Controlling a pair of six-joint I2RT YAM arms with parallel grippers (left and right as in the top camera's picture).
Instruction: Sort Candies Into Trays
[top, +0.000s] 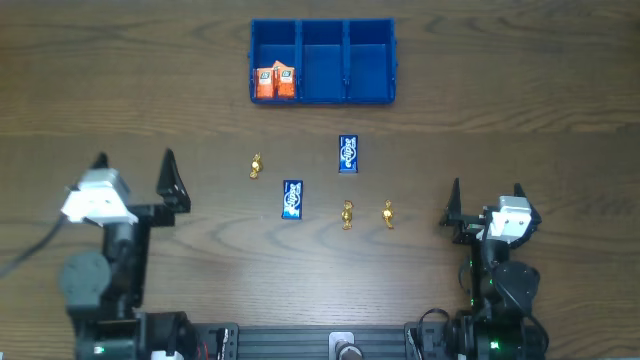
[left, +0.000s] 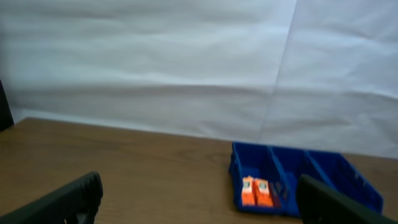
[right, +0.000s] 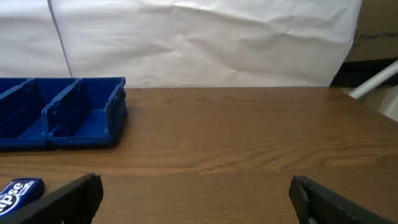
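Both arms stand back from the work. The left gripper is spread wide and holds nothing. The right gripper is likewise open and empty.

Three gold sweets lie loose on the table. Two sit side by side well to the left of the right gripper, and the third lies apart toward the left. Two blue packets lie flat among them, one near the paired sweets and one farther out toward the tray.

Handling, as judged:
- All items look small and very light, so any nudge is likely to slide them on the smooth wood.
- The gold sweets appear to be twist-wrapped. They are best taken across the firm middle, not by the crinkly ends.
- The blue packets lie low and flat. They are best taken across the narrow width, with the fingertips brought right down to the surface.

The blue tray stands beyond the sweets and has three compartments. Two orange packets stand in its left one, and the other two look empty.

The surface is dark wood-grain, level and dry. A white sheet hangs behind the table, and a cardboard box stands past its right edge.
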